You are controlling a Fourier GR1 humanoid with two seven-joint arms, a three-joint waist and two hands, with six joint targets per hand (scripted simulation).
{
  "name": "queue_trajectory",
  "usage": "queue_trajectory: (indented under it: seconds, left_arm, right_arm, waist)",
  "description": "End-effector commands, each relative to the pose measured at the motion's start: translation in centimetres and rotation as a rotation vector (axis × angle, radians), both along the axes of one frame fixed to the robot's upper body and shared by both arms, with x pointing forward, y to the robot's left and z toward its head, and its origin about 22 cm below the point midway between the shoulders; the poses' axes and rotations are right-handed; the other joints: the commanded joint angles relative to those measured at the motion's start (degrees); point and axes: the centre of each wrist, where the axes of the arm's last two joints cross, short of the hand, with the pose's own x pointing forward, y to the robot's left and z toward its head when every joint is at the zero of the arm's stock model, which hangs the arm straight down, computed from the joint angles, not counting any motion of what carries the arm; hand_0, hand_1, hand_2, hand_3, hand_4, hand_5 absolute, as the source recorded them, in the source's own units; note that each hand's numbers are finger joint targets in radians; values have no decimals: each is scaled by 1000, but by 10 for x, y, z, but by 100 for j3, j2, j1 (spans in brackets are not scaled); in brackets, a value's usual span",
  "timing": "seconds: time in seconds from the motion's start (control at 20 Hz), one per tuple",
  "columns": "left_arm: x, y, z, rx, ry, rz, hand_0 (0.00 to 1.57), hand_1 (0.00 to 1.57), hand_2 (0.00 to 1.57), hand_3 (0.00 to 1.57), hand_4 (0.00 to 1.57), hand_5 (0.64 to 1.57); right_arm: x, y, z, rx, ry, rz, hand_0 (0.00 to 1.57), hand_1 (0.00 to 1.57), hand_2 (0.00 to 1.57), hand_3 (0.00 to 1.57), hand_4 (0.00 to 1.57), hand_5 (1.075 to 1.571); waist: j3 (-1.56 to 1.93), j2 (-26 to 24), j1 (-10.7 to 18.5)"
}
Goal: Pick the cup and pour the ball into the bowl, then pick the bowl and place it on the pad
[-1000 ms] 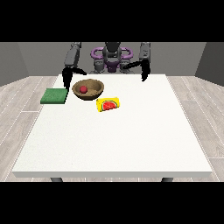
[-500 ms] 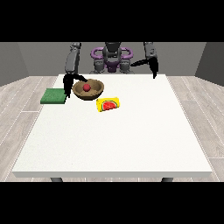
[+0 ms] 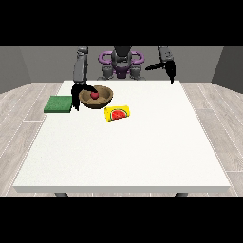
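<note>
One brown bowl near the table's 11 o'clock, one red ball inside. One green pad at its 9 o'clock, one yellow cup on its side at 4 o'clock. Two hands: one at view's left against the bowl's 9 o'clock rim, one at view's right raised; finger state of both impossible to tell.
</note>
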Motion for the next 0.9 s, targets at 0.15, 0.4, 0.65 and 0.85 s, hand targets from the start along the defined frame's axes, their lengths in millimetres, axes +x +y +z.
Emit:
queue_trajectory:
  seconds: [0.15,0.4,0.65,0.85]
  left_arm:
    - [5,-9,23,-6,-84,-63,0,0,0,0,470,1564]
    - [2,-19,16,-9,-44,-80,0,0,0,0,714,1515]
    - [-2,7,-10,-26,52,-48,0,0,0,0,955,1423]
    - [-19,39,-57,-43,175,101,0,0,0,0,989,1419]
  right_arm:
    - [-47,-28,-36,-284,302,-159,1571,1571,1571,1088,850,1505]
    - [-51,-35,-32,-529,335,-247,1571,1571,1571,1486,928,1563]
    - [-18,-36,2,-544,442,-281,1571,1571,1571,1047,862,1567]
    - [11,6,25,-563,512,-176,1571,1571,1571,966,821,1564]
  waist:
    - [30,472,374]
    - [15,206,651]
    - [17,-459,442]
    - [27,-1210,-337]
